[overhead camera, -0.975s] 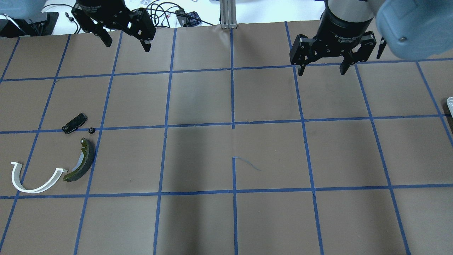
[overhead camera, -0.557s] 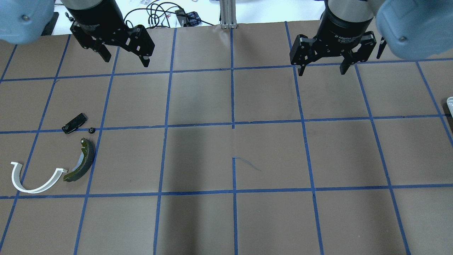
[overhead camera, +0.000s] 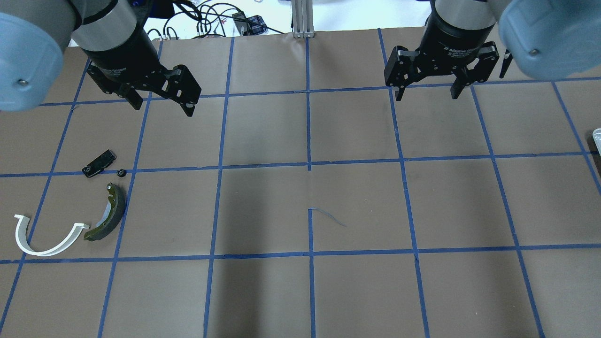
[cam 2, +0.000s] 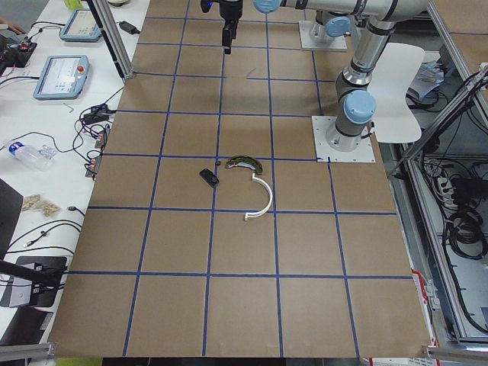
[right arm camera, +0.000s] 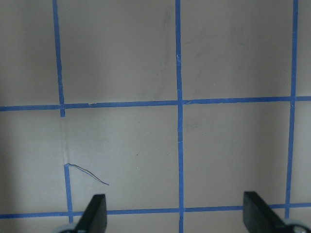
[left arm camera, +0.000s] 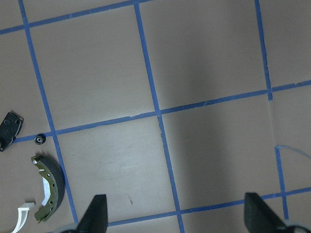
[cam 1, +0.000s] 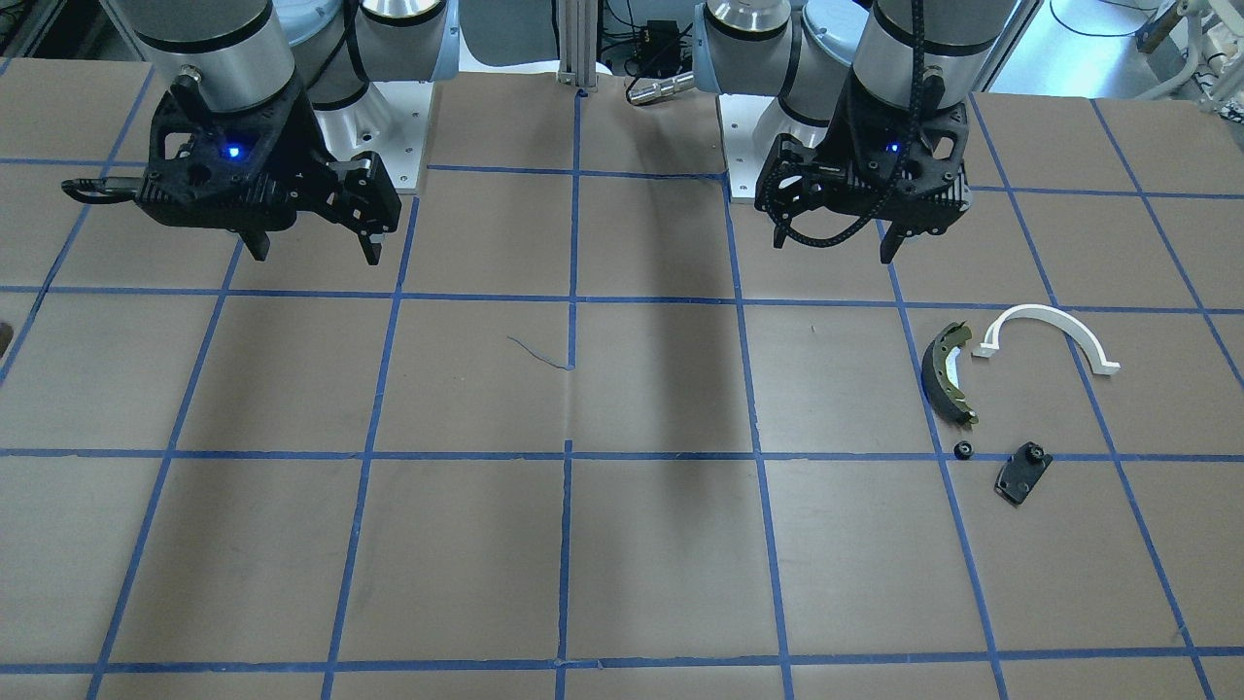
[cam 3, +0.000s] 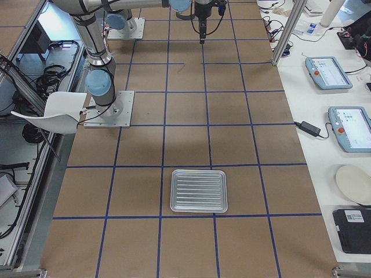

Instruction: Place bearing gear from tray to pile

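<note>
The small black bearing gear (overhead camera: 121, 172) lies on the table among the pile: a dark olive brake shoe (overhead camera: 109, 213), a white half-ring arc (overhead camera: 44, 252) and a flat black plate (overhead camera: 98, 163). The gear also shows in the front view (cam 1: 963, 450) and in the left wrist view (left arm camera: 39, 139). My left gripper (overhead camera: 162, 107) is open and empty, hovering beyond the pile. My right gripper (overhead camera: 427, 95) is open and empty over the far right of the table. The metal tray (cam 3: 197, 190) is empty in the right side view.
The table (overhead camera: 357, 197) is brown paper with a blue tape grid. Only the tray's edge (overhead camera: 597, 134) shows in the overhead view. Cables and tablets lie past the far edge. A loose tape strand (overhead camera: 328, 217) lies mid-table.
My left arm has moved nearer in the overhead view, towards the pile, its gripper still open. The right arm and the parts have not moved.
</note>
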